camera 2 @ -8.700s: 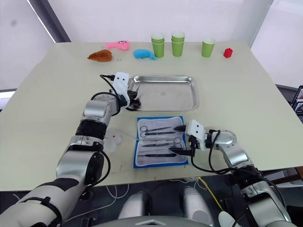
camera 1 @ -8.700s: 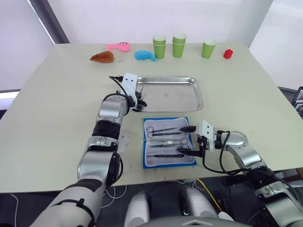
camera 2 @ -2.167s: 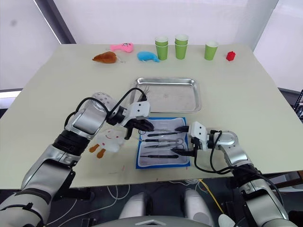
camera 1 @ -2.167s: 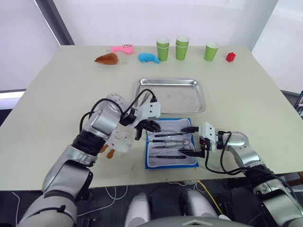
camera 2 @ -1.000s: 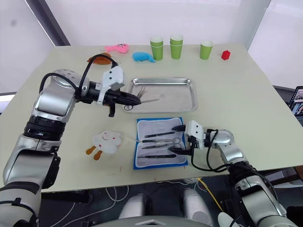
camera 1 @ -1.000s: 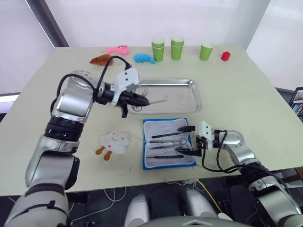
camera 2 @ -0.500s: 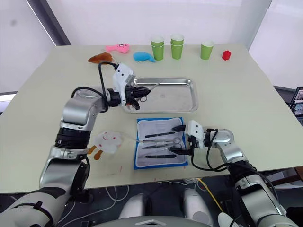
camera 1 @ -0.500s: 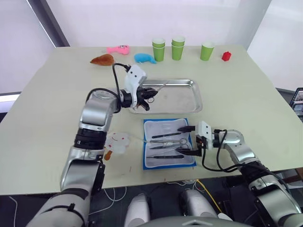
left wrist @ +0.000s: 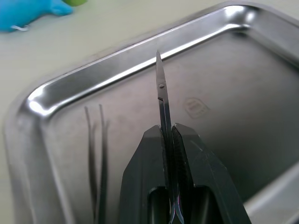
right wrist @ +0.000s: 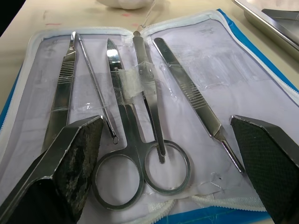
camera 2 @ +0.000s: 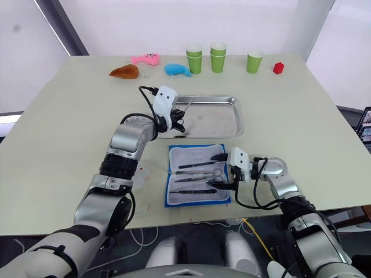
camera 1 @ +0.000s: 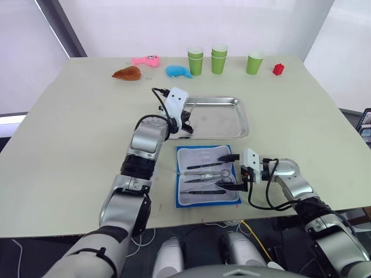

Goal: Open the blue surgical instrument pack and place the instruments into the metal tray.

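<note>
Lowering flat before release would serve best: the left pincer (left wrist: 169, 140) clamps a pair of scissors (left wrist: 161, 100) above the metal tray (left wrist: 42, 98), beside tweezers (left wrist: 96, 154) lying there. Near the lower edge, the right pincer (right wrist: 163, 154) gapes wide over the blue surgical instrument pack (camera 1: 207, 174), mid-frame on the surface (camera 1: 75, 116). Its wrist view shows five remaining instruments (right wrist: 135, 116); the left wrist's shows the tray's contents.

left fingers (left wrist: 174, 154) pinched, right fingers (right wrist: 70, 154) spread
</note>
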### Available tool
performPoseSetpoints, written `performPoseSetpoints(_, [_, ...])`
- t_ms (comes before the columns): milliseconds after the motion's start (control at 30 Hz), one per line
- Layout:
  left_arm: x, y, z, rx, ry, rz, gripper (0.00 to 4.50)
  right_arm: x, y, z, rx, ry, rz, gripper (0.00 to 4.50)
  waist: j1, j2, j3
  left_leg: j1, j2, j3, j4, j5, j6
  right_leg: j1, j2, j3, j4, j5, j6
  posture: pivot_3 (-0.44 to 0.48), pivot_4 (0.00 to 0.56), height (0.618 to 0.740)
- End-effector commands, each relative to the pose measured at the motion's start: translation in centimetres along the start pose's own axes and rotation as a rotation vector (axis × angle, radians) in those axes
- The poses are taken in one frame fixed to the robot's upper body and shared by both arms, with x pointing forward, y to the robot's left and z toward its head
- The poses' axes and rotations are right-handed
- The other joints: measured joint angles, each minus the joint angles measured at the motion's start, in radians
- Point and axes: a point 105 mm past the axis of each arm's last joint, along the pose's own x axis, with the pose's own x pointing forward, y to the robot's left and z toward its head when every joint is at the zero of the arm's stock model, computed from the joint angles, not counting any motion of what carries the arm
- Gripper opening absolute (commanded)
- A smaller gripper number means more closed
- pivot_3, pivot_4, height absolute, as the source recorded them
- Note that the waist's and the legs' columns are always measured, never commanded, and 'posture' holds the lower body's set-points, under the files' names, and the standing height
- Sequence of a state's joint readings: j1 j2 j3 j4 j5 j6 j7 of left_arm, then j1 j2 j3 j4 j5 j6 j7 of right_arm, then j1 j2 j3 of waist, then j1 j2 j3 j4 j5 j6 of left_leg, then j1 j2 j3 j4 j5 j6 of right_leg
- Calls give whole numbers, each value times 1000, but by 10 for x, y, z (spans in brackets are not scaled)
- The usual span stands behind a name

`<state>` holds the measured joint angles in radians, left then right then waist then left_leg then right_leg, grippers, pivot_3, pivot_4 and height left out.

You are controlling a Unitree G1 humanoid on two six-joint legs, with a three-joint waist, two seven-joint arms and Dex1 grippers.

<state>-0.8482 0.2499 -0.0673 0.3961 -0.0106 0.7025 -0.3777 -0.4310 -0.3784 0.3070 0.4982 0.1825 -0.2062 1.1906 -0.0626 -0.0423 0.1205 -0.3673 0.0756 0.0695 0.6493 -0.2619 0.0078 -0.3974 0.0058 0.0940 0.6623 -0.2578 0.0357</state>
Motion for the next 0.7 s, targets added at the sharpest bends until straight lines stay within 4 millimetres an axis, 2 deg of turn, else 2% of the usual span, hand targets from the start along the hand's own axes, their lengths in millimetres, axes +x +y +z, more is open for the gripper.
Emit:
performPoseSetpoints(33, [6,-3,9,2,-24,25,29,-10,29,-59,139,222,42,4500,1,0,0,0,0,0,0,0,0,0,0,0,0,0,0,0,150,739])
performPoseSetpoints(367, [22,3,-1,-104,6,71,29,-13,28,-58,138,226,28,4500,9,0,0,-1,-1,-1,-1,0,0,0,-1,-1,-1,0,1,0,150,739])
performPoseSetpoints(700, [19,23,-25,-138,65,157,29,-14,26,-57,132,228,25,4500,9,0,4,-1,-1,-1,-1,0,0,0,-1,-1,-1,0,1,0,150,739])
